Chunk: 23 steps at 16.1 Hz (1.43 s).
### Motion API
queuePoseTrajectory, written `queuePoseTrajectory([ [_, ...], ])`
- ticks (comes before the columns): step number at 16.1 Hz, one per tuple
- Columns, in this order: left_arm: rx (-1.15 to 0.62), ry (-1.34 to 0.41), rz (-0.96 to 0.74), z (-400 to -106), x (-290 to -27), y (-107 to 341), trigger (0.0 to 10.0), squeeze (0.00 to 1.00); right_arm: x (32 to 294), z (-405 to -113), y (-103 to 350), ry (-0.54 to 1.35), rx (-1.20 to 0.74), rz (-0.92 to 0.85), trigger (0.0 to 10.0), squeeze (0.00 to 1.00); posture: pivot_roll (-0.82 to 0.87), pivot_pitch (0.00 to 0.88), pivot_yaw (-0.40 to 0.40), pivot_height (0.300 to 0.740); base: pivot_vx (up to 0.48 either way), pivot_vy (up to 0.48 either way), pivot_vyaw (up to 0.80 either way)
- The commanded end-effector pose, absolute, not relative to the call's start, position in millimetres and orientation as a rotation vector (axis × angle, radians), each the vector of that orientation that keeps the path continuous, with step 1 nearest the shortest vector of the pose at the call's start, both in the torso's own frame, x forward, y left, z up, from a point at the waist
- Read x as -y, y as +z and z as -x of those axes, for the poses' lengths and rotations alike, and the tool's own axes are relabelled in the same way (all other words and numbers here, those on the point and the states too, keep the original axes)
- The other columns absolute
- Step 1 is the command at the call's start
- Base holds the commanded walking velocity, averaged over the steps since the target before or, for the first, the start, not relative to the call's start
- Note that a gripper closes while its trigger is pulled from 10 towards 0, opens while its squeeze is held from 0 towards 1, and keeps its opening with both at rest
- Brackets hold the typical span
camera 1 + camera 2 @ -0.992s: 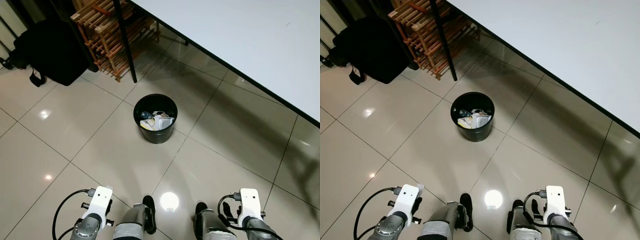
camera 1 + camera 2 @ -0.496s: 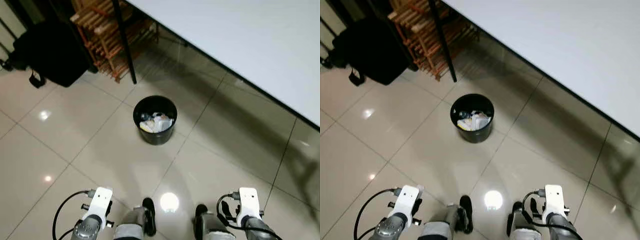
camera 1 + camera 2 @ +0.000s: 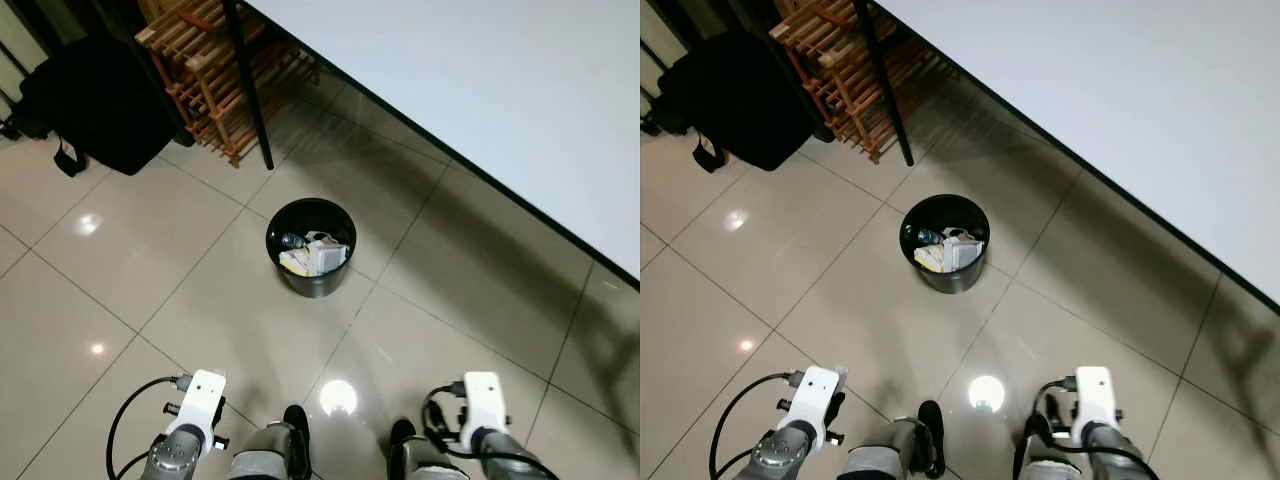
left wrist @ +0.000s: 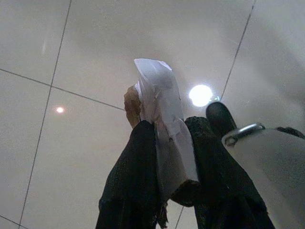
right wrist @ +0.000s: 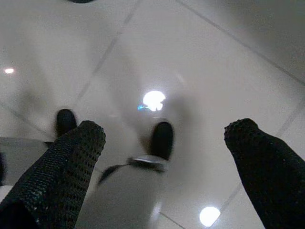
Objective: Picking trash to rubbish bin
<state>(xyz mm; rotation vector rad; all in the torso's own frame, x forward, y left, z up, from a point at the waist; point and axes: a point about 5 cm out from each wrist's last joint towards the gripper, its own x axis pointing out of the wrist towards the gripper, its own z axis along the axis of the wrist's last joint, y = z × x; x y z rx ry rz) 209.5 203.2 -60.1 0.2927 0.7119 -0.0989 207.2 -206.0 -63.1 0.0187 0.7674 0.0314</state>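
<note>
Left gripper [image 4: 167, 143] low by the left leg, fingers [image 4: 133, 181] pinching a crumpled white paper [image 4: 164, 124] that sticks out past the tips, above pale floor tiles [image 4: 57, 157]. Right gripper [image 5: 164, 138] low by the right leg, fingers [image 5: 62, 167] spread wide with nothing between. Black bin [image 3: 311, 247] upright on the floor ahead, well apart from both arms, holding paper scraps, near a white table [image 3: 500, 90] with a black leg [image 3: 250, 85]. Wooden rack [image 3: 215, 70] and black bag [image 3: 100, 95] beyond.
</note>
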Motion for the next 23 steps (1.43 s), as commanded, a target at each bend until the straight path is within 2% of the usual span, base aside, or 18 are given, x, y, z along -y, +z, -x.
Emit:
queuePoseTrajectory([
  [1,-0.768,-0.088,-0.290,-193.5,-206.8,-69.1,10.0,0.00,204.4,-191.8,-72.5,0.051,-0.831,-0.023,10.0,0.00,0.05,0.315,0.082,0.740,0.480,0.000,0.00],
  [23,-0.741,-0.103,-0.290,-202.9,-202.5,-64.8,10.0,0.00,206.0,-195.3,-70.8,0.034,-0.824,-0.002,10.0,0.00,0.06,0.312,0.084,0.740,0.480,0.000,0.03],
])
